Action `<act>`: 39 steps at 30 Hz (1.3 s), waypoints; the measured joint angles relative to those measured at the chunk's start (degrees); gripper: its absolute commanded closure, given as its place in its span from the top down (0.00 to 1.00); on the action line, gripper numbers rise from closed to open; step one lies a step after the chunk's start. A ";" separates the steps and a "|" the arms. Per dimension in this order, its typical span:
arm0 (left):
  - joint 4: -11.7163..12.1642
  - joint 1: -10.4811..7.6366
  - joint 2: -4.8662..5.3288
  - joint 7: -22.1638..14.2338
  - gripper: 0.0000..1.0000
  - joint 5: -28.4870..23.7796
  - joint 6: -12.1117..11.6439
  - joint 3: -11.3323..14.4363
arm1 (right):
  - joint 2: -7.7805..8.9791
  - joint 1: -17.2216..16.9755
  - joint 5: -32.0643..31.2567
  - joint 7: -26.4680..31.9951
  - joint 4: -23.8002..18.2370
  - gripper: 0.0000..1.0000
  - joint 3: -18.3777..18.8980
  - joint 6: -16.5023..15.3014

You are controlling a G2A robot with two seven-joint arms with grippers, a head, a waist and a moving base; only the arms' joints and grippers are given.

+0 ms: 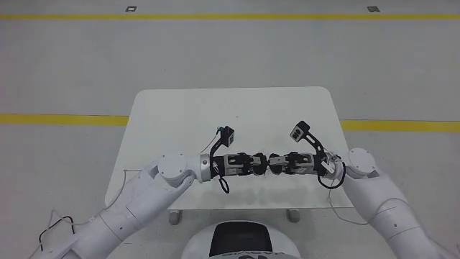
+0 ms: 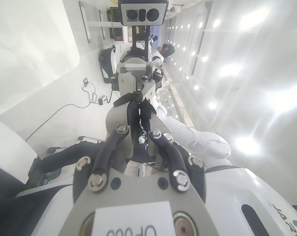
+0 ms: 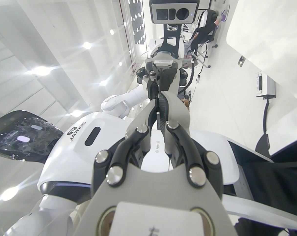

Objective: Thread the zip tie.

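Both grippers meet tip to tip in the air above the near part of the white table (image 1: 230, 111). My left gripper (image 1: 261, 164) faces my right gripper (image 1: 274, 165). In the left wrist view my left gripper (image 2: 139, 115) is shut on the black zip tie (image 2: 122, 101). One flat end of the tie sticks out sideways by the right gripper's white fingers (image 2: 128, 82). In the right wrist view my right gripper (image 3: 159, 104) is shut on a thin ribbed strip of the zip tie (image 3: 158, 119). The left gripper (image 3: 160, 74) stands just beyond it.
The table top (image 1: 287, 108) beyond the grippers is bare white, with rounded corners. Yellow floor lines (image 1: 65, 119) run past both sides of it. A cable and a small box (image 2: 101, 98) lie on the floor beside the table.
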 measured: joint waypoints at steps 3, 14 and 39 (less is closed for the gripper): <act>0.05 0.01 -0.06 -0.05 0.05 0.05 0.03 -0.03 | 0.00 -0.06 -0.04 0.03 -0.04 0.00 0.05 0.08; 0.22 0.13 -0.23 -0.45 0.00 0.13 -0.05 -0.21 | -0.10 0.05 -0.24 0.06 0.11 0.44 -0.09 0.37; 2.20 0.57 0.27 -2.83 0.00 -0.51 -3.76 -3.52 | 1.10 -4.02 0.99 -1.73 -1.33 1.00 5.62 0.45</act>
